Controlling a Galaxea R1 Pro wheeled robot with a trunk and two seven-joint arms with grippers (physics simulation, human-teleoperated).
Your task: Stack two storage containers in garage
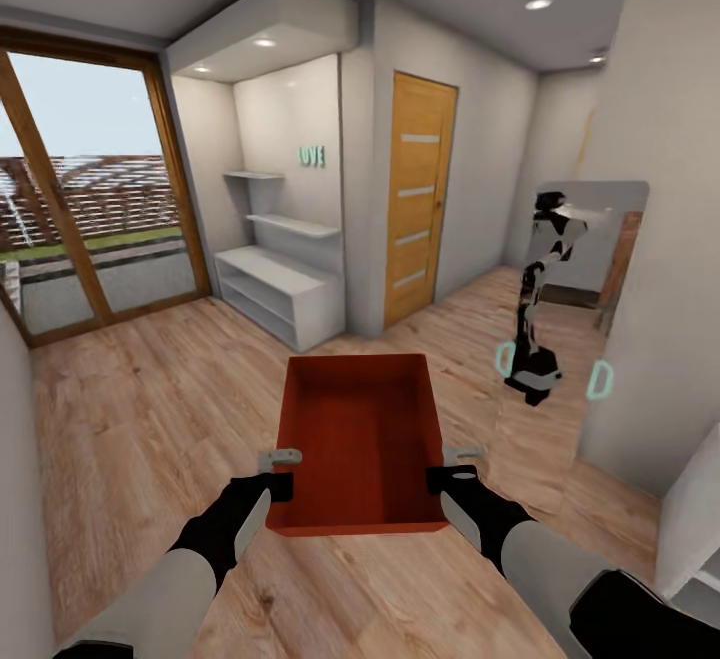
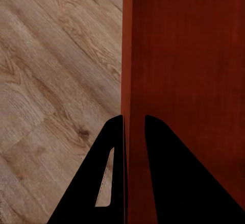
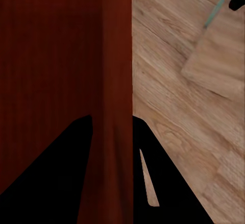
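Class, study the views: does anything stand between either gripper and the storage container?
Nothing does. The left gripper and right gripper each clamp a side wall of the storage container, one finger inside, one outside.

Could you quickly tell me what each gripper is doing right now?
Left gripper: shut on the storage container's left wall.
Right gripper: shut on its right wall.

Right gripper (image 3: 109, 132) straddles one wall of the red bin (image 3: 51, 55): one black finger (image 3: 46, 173) inside the bin, other outside over the wood floor (image 3: 173, 101), the outer one touching the wall. Bin interior dark red, smooth. Light plank floor just beyond the wall. Far corner: a pale green bar (image 3: 219, 4) w/ a small black shape beside it, too small to tell.
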